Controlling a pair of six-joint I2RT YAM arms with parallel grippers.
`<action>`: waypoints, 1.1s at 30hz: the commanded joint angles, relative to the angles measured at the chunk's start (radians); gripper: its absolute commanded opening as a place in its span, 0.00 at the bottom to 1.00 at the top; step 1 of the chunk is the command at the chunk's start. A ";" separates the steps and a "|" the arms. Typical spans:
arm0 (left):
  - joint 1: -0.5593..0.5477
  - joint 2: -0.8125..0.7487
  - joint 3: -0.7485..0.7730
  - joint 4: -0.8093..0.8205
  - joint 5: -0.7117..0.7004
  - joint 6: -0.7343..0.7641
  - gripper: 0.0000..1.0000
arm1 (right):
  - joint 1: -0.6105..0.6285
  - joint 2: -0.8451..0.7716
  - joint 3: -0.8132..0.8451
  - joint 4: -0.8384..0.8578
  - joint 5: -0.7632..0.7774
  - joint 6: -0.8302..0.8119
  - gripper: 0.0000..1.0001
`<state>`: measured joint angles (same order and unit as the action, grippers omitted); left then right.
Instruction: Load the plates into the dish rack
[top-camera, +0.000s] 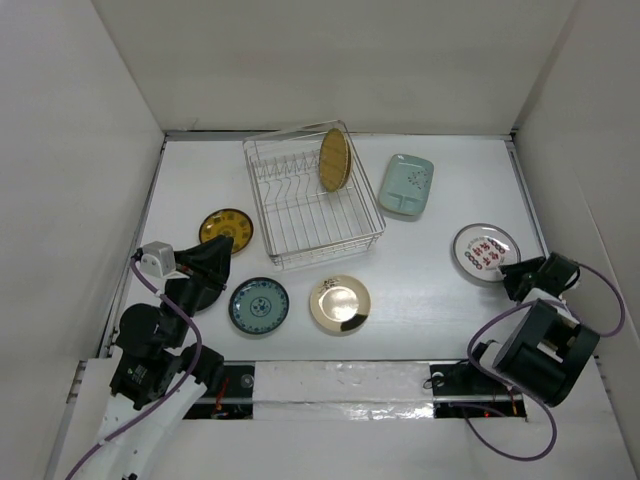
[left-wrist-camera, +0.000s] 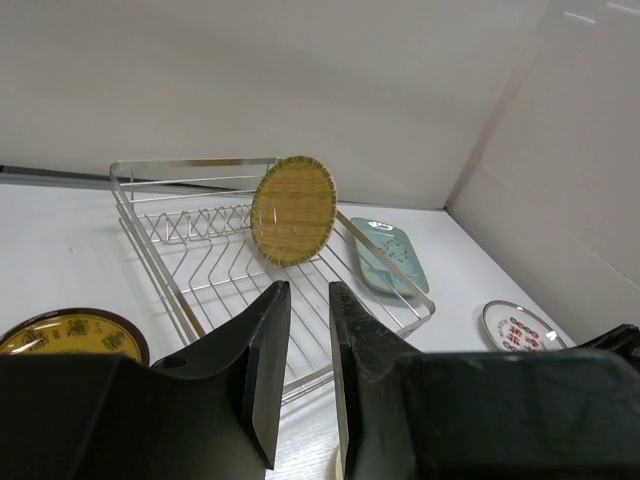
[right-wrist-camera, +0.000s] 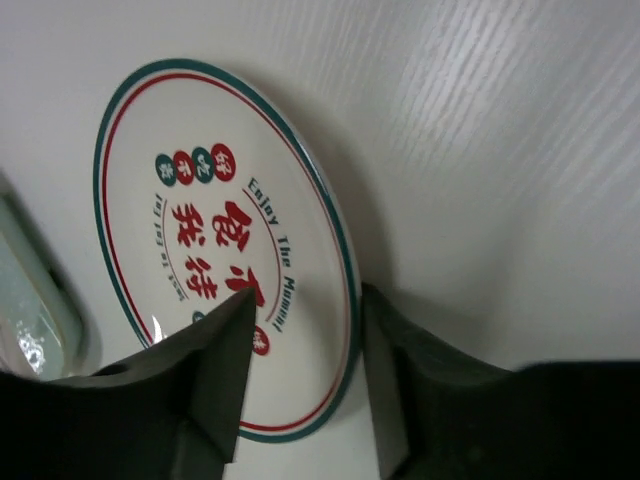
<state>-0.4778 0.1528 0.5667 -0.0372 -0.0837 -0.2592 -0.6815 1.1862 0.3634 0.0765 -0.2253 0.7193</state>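
The silver wire dish rack (top-camera: 265, 180) stands at the back middle, with a round tan plate (top-camera: 334, 159) upright in its slots. Flat on the table lie a pale green squarish dish (top-camera: 407, 185), a yellow-and-dark-brown plate (top-camera: 226, 229), a teal-patterned plate (top-camera: 259, 305), a glossy cream plate (top-camera: 340, 303) and a white plate with red marks (top-camera: 483, 250). My right gripper (right-wrist-camera: 308, 292) is open and straddles the near rim of the white plate (right-wrist-camera: 200, 230), one finger over the plate and one outside it. My left gripper (left-wrist-camera: 308, 290) hovers between the yellow and teal plates, jaws slightly apart and empty.
White walls close in the table on the left, back and right. The left wrist view looks over the rack (left-wrist-camera: 200, 260) toward the tan plate (left-wrist-camera: 293, 210) and the green dish (left-wrist-camera: 390, 258). The green dish's edge (right-wrist-camera: 25, 300) lies just past the white plate.
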 joint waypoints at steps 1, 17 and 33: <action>-0.007 -0.013 0.009 0.016 -0.004 0.006 0.20 | -0.003 0.049 0.008 0.054 -0.078 0.025 0.46; -0.007 0.016 0.007 0.017 -0.005 0.006 0.20 | 0.252 -0.407 0.150 -0.007 0.164 0.049 0.00; -0.007 0.047 0.012 0.002 -0.068 0.002 0.23 | 1.263 0.395 1.368 -0.374 0.886 -0.468 0.00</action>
<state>-0.4786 0.1848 0.5667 -0.0601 -0.1223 -0.2596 0.5228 1.4593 1.5669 -0.1493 0.4980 0.3767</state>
